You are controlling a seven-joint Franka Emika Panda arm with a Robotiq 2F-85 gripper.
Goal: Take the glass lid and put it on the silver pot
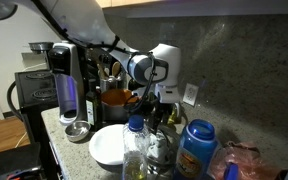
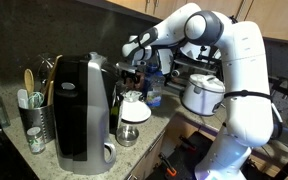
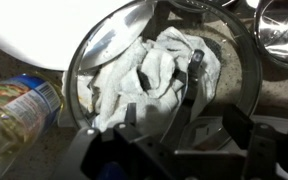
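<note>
Open wide at the gripper [image 3: 179, 118], dark fingers [image 3: 132, 112] spread apart right above the glass lid [image 3: 109, 45]; no telling whether touching it. Nothing clamped. Through the glass, a crumpled white cloth [image 3: 169, 70], and near the lid's middle a dark knob [image 3: 197, 63]. Lying low by the speckled stone counter [image 3: 281, 88], not on the silver pot [image 1: 117, 97]. In an exterior view, just beside the gripper [image 1: 156, 100], that pot, orange-red inside, uncovered, close to the back wall.

Around it, a kitchen corner: dark speckled backsplash [image 1: 239, 45], a white wall outlet [image 1: 190, 95], a strip of wooden cabinet [image 1: 204, 4] overhead. Near the lid, a white plate [image 1: 109, 146] toward the counter's front and a clear bottle [image 3: 19, 105] with a blue cap standing close alongside. Further off, a black-and-silver coffee machine [image 1: 66, 80] and a white rice cooker [image 2: 202, 93].

Blocking the sight of the lid in an exterior view, a crowd of bottles and a blue-lidded jar [image 1: 197, 150]; elsewhere, the coffee machine [image 2: 84, 110] hiding much of the counter below the white arm [image 2: 189, 28].
</note>
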